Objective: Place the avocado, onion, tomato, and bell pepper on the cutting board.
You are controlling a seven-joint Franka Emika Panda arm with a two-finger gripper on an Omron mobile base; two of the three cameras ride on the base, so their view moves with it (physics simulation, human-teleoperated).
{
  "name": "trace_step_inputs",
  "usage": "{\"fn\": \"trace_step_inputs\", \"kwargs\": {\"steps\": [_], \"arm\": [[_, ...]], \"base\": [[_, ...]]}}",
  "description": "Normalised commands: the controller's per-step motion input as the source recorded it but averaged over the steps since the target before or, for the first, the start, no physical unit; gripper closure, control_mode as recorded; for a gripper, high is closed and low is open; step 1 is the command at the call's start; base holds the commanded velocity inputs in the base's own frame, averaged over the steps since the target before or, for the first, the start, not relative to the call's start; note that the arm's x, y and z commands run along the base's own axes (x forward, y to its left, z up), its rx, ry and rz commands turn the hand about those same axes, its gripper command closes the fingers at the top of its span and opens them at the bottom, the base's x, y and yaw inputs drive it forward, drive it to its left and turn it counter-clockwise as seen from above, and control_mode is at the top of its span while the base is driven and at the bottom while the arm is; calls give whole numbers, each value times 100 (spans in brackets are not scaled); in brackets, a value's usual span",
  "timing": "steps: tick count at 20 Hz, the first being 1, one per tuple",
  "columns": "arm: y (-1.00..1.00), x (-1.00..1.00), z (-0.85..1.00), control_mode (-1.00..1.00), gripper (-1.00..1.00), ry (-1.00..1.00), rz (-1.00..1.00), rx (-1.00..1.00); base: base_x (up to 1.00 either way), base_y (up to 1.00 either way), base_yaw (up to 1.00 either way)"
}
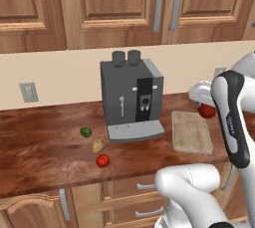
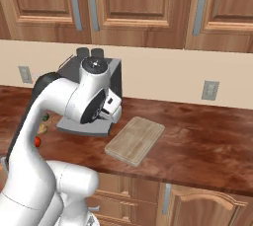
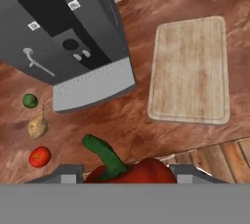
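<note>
1. No word, brand or number can be read anywhere here.
2. The arm has a line of small dark lettering along its dark link, too small to make out.
3. The coffee machine carries two small white tags on its dark front panel, their marks too blurred to read.

The white arm bends high above the desk's front edge, its claw clamped on the bell pepper.
</note>
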Motion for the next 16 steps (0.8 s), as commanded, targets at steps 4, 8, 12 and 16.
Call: {"fn": "trace_step_inputs", "kwargs": {"steps": [4,8,12,16], "arm": [[-36,44,0,-100,100,12,0,0],[-40,35,-8,-100,100,14,2,0],[-13,20,-27,-100,100,11,4,0],[-8,12,-38,-100,100,5,8,0]], "base": [[0,0,0],[0,0,0],[0,0,0],[0,0,0]]}}
